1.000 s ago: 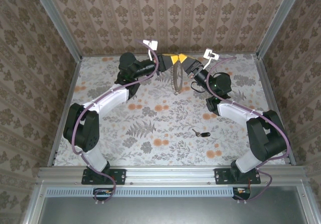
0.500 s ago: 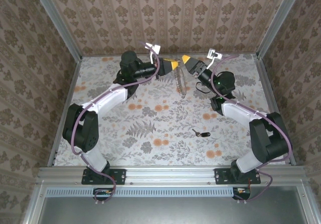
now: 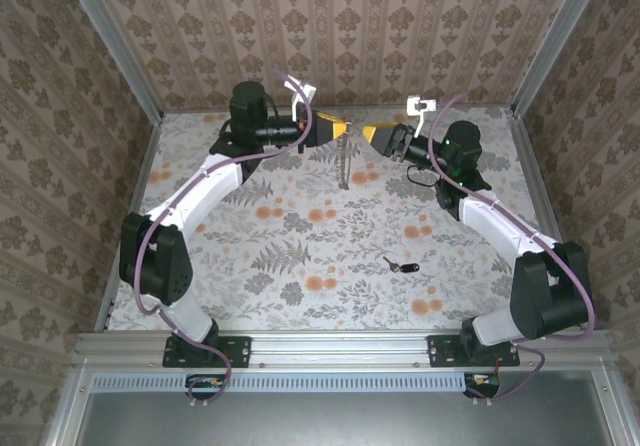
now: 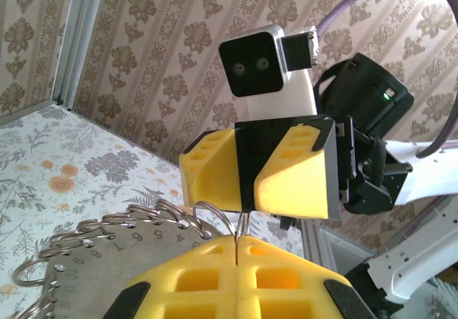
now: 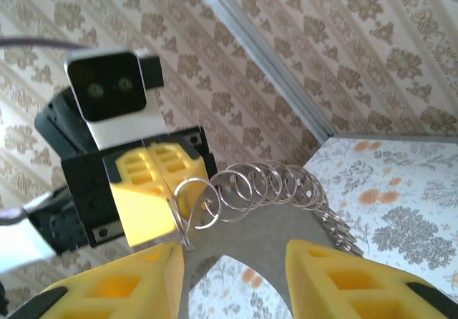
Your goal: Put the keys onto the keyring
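Floral-printed tabletop (image 3: 300, 246) is stretching out beneath both arms, with damask-papered walls (image 3: 350, 26) standing on three sides and grey metal rails (image 3: 118, 51) running up the back corners. Both claws are hovering close to the back wall, so little room is showing behind them. A wide stretch of bare table is lying open on their near side.

Largest of the task's things, the keyring (image 3: 345, 164) is hanging straight below the left claw (image 3: 342, 128). From above it is showing edge-on as a thin tan-brown strip; whether its lower edge is touching the table I cannot tell. In the wrist cameras it is appearing as a flat, matte grey-brown band curving in a broad arc. Its outer edge is carrying a row of small, shiny silver wire rings (image 5: 247, 187) overlapping like coils.

The left claw's yellow, hollow-celled fingers (image 4: 186, 283) are pressing tight together, pinching one of those wire loops at their tips. The right claw (image 3: 372, 133) is facing it tip to tip, just beside it but apart. Its yellow fingers (image 5: 358, 283) are standing partly open, with the band's arc lying beyond the gap.

Smallest, the key (image 3: 401, 265) is lying flat on the table on the near side of the right claw, well apart from both claws. It is showing a black oblong head and a short silver blade.
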Robot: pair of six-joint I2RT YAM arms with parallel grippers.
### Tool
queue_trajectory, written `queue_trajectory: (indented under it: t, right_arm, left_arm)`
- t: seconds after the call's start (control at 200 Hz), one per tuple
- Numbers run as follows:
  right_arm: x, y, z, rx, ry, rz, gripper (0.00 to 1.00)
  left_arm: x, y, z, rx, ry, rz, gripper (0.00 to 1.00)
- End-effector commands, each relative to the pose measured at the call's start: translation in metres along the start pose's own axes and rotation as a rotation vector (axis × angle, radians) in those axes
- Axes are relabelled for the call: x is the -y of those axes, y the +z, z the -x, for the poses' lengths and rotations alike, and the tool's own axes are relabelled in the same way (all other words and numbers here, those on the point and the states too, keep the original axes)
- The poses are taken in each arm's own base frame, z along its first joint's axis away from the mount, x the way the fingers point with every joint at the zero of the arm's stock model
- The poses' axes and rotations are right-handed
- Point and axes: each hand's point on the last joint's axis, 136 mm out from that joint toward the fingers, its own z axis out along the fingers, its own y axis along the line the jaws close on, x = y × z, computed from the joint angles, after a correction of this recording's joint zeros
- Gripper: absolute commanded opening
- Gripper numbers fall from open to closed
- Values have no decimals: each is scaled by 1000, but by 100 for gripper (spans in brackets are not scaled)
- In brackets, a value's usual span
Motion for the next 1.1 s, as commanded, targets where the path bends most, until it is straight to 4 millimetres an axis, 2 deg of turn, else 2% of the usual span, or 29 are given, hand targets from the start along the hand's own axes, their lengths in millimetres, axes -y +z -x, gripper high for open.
queue_trajectory:
  t: [0.0, 0.385, 0.88, 0.94, 1.03, 1.095]
  right_arm:
    - [-27, -2, 1, -69, -104, 85, 41]
    - [-49, 8, -4, -107, -127, 168, 37]
    - [-46, 17, -10, -127, -112, 174, 25]
    - [-44, 17, -11, -126, -109, 166, 26]
    - [-38, 16, -12, -123, -108, 146, 36]
    - [-34, 14, -10, -115, -105, 130, 37]
  left_arm:
    - [27, -8, 11, -29, 88, -57, 0]
    - [27, -8, 8, -46, 82, -62, 0]
    - [27, -8, 9, -45, 86, -63, 0]
    - [27, -8, 10, -45, 86, -64, 0]
    - [27, -7, 9, -46, 84, -66, 0]
    - [27, -8, 9, -47, 86, -66, 0]
